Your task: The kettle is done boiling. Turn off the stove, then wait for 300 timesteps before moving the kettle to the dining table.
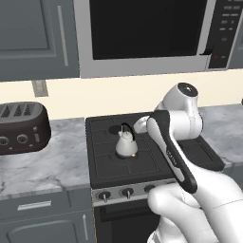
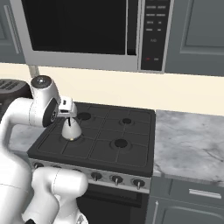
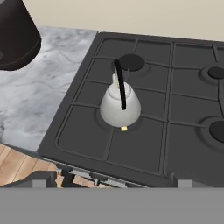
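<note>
From the left base view, the kettle (image 1: 126, 144) sits on the stove's (image 1: 109, 163) front-left burner, at nine o'clock of my forearm. In the right base view it stands beneath my wrist. In the hand view my fingers (image 3: 43, 180) are spread wide, holding nothing, kettle at twelve o'clock.

No text can be read anywhere. The microwave's control panel (image 2: 152, 33) carries small pale button marks and a red dot, all too blurred to make out.
</note>
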